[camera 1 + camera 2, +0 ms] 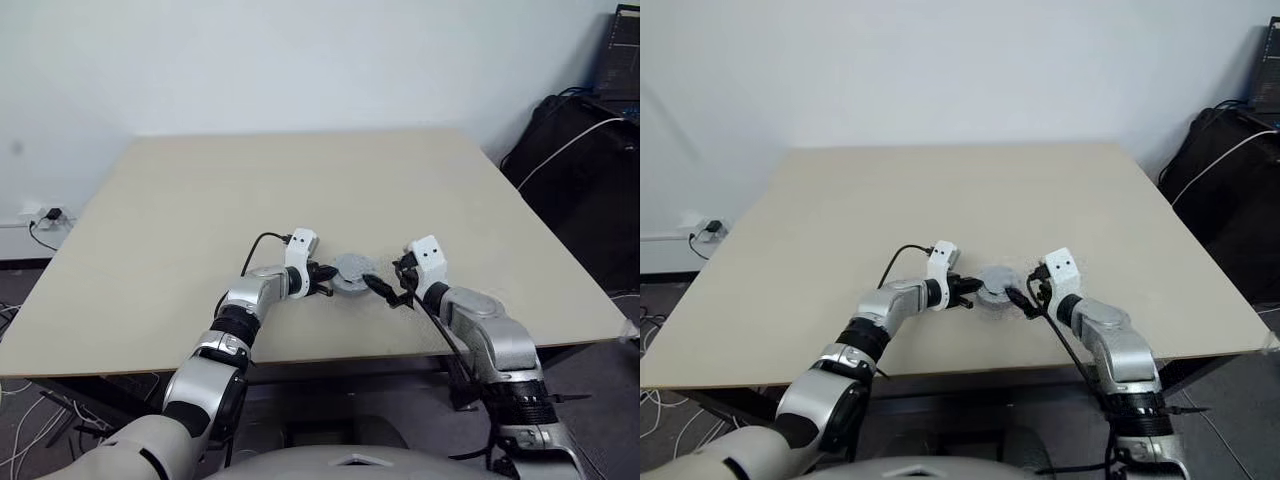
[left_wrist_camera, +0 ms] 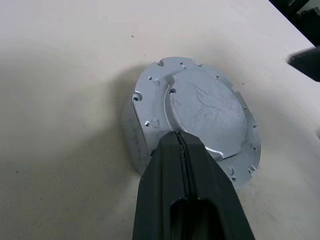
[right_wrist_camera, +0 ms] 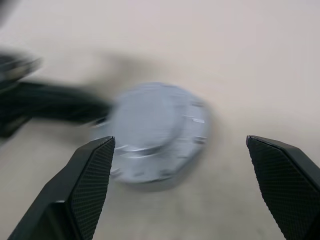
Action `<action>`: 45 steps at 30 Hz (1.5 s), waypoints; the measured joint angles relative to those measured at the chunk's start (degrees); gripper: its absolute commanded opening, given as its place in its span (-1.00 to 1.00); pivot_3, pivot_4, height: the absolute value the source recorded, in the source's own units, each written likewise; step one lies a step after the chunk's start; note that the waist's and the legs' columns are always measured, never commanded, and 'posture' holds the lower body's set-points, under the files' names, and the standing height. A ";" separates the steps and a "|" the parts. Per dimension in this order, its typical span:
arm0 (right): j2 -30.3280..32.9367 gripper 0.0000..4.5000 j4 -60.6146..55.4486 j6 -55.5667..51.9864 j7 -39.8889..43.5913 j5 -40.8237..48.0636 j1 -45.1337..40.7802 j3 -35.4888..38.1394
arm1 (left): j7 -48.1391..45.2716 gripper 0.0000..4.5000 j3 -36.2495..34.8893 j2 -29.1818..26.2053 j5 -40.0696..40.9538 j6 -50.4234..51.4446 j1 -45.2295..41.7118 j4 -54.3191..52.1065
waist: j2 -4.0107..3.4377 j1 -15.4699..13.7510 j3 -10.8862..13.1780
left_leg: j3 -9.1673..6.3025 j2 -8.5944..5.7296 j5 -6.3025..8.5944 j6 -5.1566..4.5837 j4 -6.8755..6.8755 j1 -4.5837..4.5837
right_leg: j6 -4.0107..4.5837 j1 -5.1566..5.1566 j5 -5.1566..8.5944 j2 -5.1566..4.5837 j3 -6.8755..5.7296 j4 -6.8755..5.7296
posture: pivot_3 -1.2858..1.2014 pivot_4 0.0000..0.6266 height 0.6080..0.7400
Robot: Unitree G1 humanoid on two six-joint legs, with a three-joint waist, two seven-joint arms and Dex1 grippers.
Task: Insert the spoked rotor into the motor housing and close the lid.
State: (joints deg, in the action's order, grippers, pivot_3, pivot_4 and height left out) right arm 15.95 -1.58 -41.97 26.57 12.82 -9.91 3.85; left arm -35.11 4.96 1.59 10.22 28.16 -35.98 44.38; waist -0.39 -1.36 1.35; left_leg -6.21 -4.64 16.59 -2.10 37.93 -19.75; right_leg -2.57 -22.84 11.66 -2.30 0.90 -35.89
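Beige table [image 1: 180, 250] by a white wall. Lid [image 1: 352, 270] sits smooth face up near the 6 o'clock edge. Left gripper [image 1: 326, 279] pinched tight at its 9 o'clock rim; right gripper [image 3: 187, 195] spread wide, empty, at 3 o'clock. Looks rigid, slick metal: grip across the rim.

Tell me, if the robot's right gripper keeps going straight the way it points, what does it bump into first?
Probably the lid. The right gripper is open and aims at that silver disc on the table, with nothing between them, though depth is hard to judge.
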 measured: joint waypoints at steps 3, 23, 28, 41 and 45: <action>-4.09 0.99 5.71 -1.62 -3.15 2.08 -1.93 3.17 | -0.24 -1.00 -0.02 -0.07 -0.08 -0.03 0.06 -0.09 | -0.02 -0.01 -0.01 | 0.00 -0.01 0.00 0.00 -0.03 0.00 | 0.02 -0.04 -0.01 -0.01 0.02 -0.01 | 0.03 -1.00 1.00; -12.64 0.99 20.52 -10.49 -8.30 16.82 -10.42 16.08 | -0.81 -1.00 0.02 -0.35 -0.52 0.04 0.79 -1.33 | -0.14 0.42 -0.09 | -0.01 -0.05 0.01 -0.04 -0.09 0.01 | 0.14 -0.06 -0.07 0.01 0.08 -0.03 | 0.03 -1.00 1.00; -10.95 0.99 21.58 -17.20 -5.47 21.50 -10.52 19.21 | -1.21 -1.00 -0.10 -0.92 -0.71 0.03 1.12 -1.78 | -0.19 0.75 -0.11 | 0.00 -0.04 0.02 -0.05 -0.14 0.01 | 0.30 -0.09 -0.12 0.01 0.08 -0.03 | 0.03 -1.00 1.00; -13.53 0.99 22.66 -20.58 -2.21 25.75 -8.39 22.13 | -1.16 -1.00 -0.85 -1.85 -1.44 0.02 1.39 -2.15 | -0.20 1.98 -0.13 | 0.02 -0.03 0.02 -0.05 -0.12 0.02 | 0.09 -0.09 0.00 0.00 0.11 -0.06 | 0.03 -1.00 1.00; -14.42 0.99 23.43 -20.54 -3.89 25.89 -9.06 23.01 | -1.16 -1.00 -1.03 -1.91 -2.21 0.02 1.43 -2.15 | -0.20 2.04 -0.20 | 0.03 -0.02 0.02 -0.04 -0.11 0.11 | 0.07 -0.02 0.00 0.01 0.10 -0.06 | 0.03 -1.00 1.00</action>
State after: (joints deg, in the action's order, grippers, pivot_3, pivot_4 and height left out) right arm 1.53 21.85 -62.50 22.67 38.71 -18.97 26.85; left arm -36.27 3.93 -0.32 8.01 28.18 -34.55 42.23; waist -0.59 0.68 1.15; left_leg -6.19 -4.66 16.61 -2.14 37.82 -19.64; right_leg -2.49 -22.86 11.67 -2.29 1.00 -35.95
